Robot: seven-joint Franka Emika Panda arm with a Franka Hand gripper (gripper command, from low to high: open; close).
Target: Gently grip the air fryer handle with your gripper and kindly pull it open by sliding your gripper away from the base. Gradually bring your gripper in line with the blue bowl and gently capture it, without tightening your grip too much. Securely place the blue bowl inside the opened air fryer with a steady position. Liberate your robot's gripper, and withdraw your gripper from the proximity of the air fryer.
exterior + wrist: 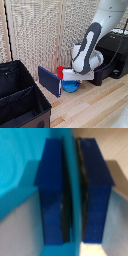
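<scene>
A small round bright-blue plastic bowl (pixel 70 86) is seen on the light wooden floor (pixel 95 107), directly beneath the flat white block of the white robot arm's gripper (pixel 76 76), whose fingers are closed on the bowl's rim. A flat dark-blue rectangular board (pixel 49 80) is stood on edge just beside the bowl at its 9 o'clock, and a small red cup (pixel 60 72) is partly seen at the bowl's 11 o'clock. A large boxy matte-black air fryer (pixel 113 56) is placed at the bowl's 2 o'clock, and a black fabric-sided crate (pixel 20 100) at its 8 o'clock.
</scene>
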